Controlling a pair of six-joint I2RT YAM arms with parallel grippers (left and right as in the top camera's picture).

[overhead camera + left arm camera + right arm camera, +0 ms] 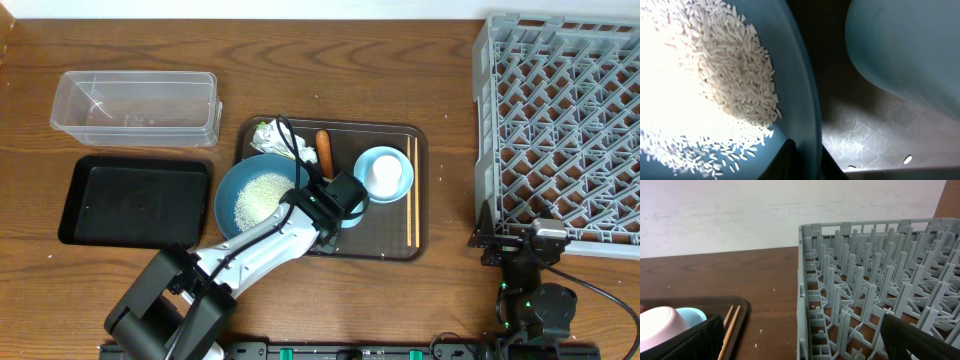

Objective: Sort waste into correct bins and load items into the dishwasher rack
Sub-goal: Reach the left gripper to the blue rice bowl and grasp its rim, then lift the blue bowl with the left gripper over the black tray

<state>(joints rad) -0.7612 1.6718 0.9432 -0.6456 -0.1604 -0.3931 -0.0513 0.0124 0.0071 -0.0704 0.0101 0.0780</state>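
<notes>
The large blue bowl (pixel 240 190) with white rice (pixel 260 197) sits on the brown serving tray (pixel 395 245). My left gripper (pixel 318 205) is shut on its right rim; in the left wrist view (pixel 807 162) one finger is inside the bowl (pixel 795 65) and one outside, next to the rice (pixel 725 75). The wrapper (pixel 278 138), the carrot (pixel 323 150), the small light-blue bowl (pixel 383 173) and the chopsticks (pixel 411 195) lie on the same tray. A light-blue cup (pixel 910 50) is beside the gripper. My right gripper (pixel 807 345) is open and empty at the rack's (pixel 565 130) front-left corner.
The clear tub (pixel 135 105) stands at the back left, with the black tray (pixel 135 200) in front of it. Both stand left of the serving tray. The rack (pixel 865 280) fills the right side. Bare wooden table lies between tray and rack.
</notes>
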